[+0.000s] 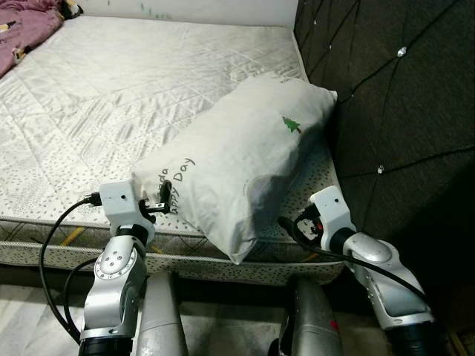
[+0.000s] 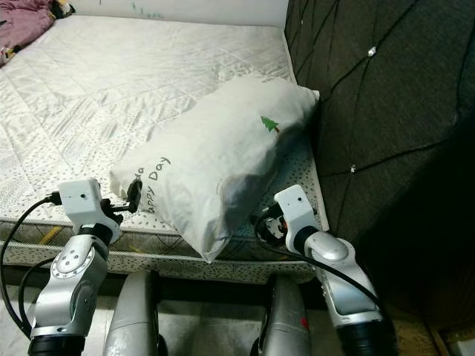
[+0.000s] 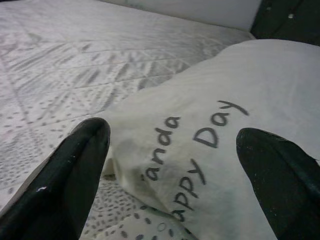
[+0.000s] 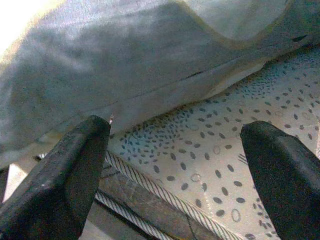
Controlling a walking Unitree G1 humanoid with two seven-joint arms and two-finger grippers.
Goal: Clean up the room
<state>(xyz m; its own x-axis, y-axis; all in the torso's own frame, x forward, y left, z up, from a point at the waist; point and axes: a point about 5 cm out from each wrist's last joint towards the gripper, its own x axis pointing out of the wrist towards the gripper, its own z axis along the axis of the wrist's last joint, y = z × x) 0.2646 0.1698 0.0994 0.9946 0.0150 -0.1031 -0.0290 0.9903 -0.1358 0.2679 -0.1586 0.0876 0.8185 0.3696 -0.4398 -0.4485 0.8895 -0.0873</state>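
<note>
A white pillow [image 1: 237, 156] with a small green tree and the grey words "Happy Day" lies at an angle on the mattress [image 1: 111, 96], beside the headboard. Its near corner hangs over the bed's front edge. My left gripper [image 1: 163, 194] is open at the pillow's near left corner, and in the left wrist view its fingers [image 3: 70, 175] stand on either side of the printed words. My right gripper [image 1: 291, 222] is open at the pillow's near right side. In the right wrist view its fingers [image 4: 65, 170] sit low, with the pillow's underside [image 4: 140, 65] and the spotted mattress edge ahead.
A dark tufted headboard [image 1: 393, 96] rises along the right of the bed. A pink blanket [image 1: 26, 26] is bunched at the far left corner. The wide quilted mattress stretches to the left, and pale floor [image 1: 30, 311] lies below the bed's front edge.
</note>
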